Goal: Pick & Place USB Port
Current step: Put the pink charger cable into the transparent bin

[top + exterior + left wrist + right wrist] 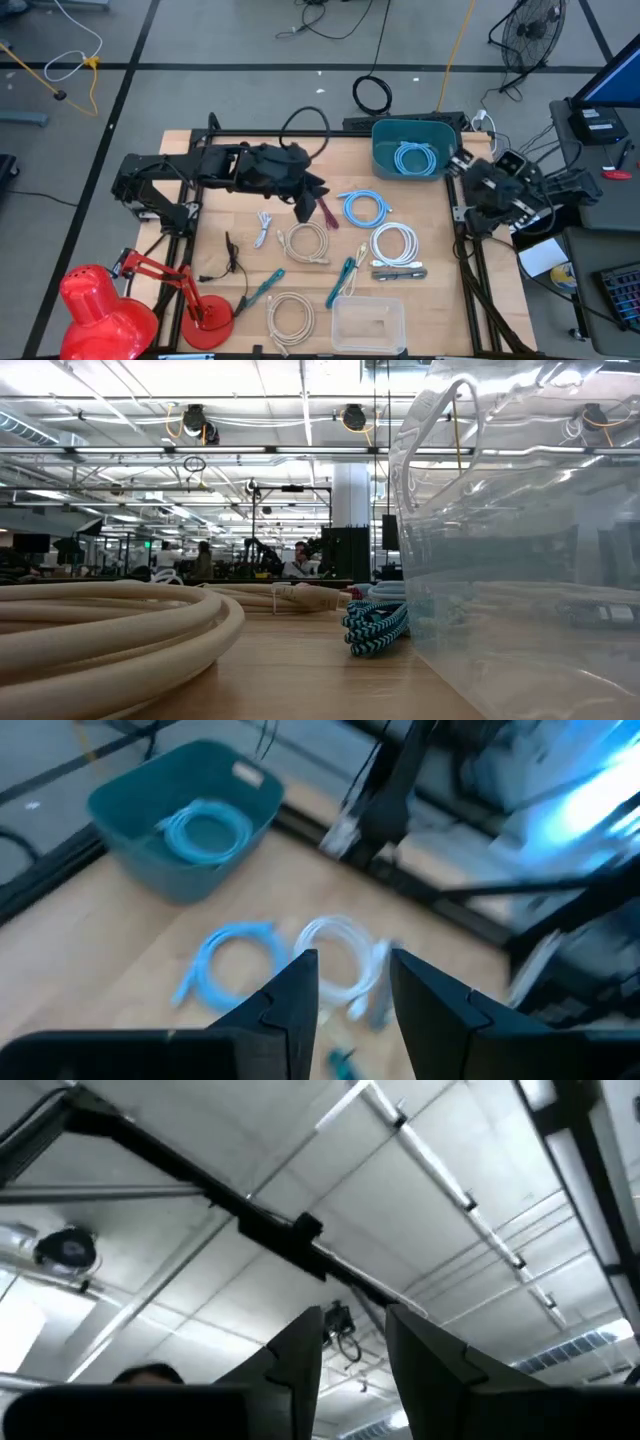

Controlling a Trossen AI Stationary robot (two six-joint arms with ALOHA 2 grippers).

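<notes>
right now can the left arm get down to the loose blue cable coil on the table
Probably yes. The left gripper hangs over the table middle with its fingers apart and empty. The blue cable coil lies just beside it on bare wood, apart from the white coil, nothing over it.

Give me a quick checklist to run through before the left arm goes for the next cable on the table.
1. Left gripper empty: ok, fingers apart with nothing between them.
2. Cables still on the table: ok, blue coil and white coil lie apart.
3. Teal bin ready: ok, upright, one light blue cable inside.
4. Right arm out of the way: ok, moving over the table's right edge, right gripper aimed at the ceiling.
5. Red lamp clear of the left arm: ok.
</notes>
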